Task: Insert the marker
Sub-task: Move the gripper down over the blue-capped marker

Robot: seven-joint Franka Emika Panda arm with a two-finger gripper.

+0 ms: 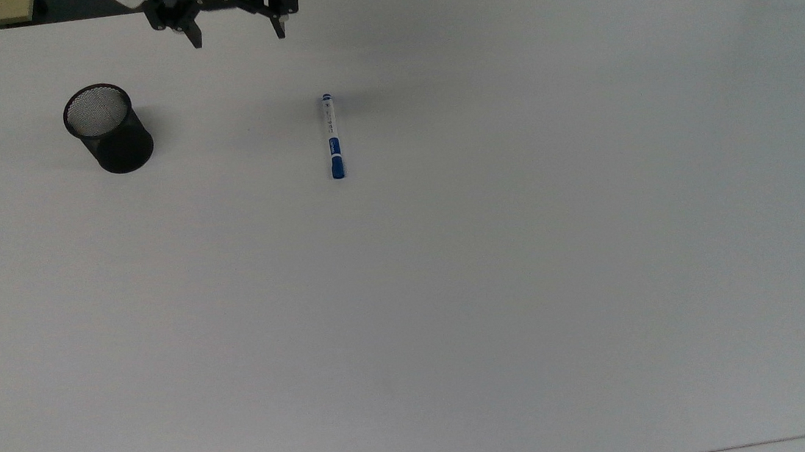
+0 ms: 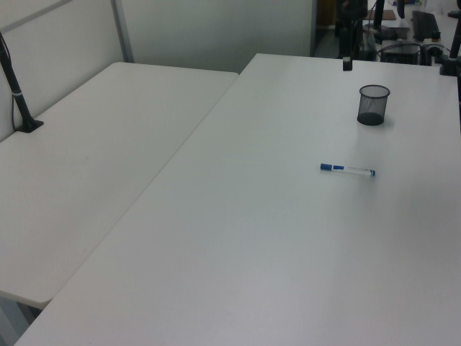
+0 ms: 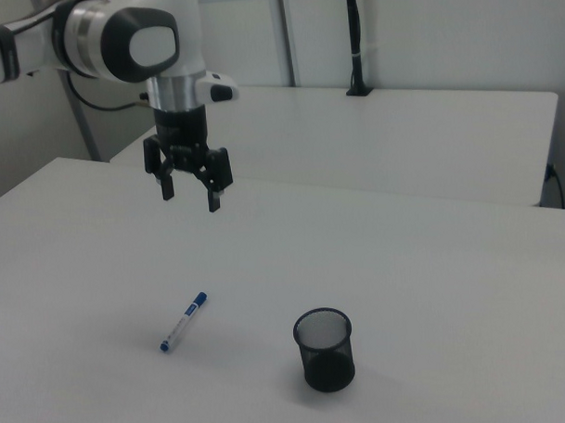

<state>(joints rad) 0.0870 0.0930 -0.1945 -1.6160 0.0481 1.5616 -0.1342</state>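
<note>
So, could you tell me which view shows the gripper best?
The right view: the whole gripper hangs open above the table. The top view catches it at the frame's upper edge; the left view shows one finger.

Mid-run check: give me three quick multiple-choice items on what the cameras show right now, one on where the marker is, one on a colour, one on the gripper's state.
1. Where is the marker?
A. Inside the cup
B. Flat on the table
C. Between the gripper's fingers

2. What colour is the mesh cup?
A. Black
B. Red
C. Yellow

3. How is the gripper?
A. Shut on the marker
B. Shut and empty
C. Open and empty

Answers:
1. B, it lies on the white table, apart from the cup.
2. A, its mesh wall is black in all views.
3. C, its fingers stand apart in the air with nothing between them.
</note>
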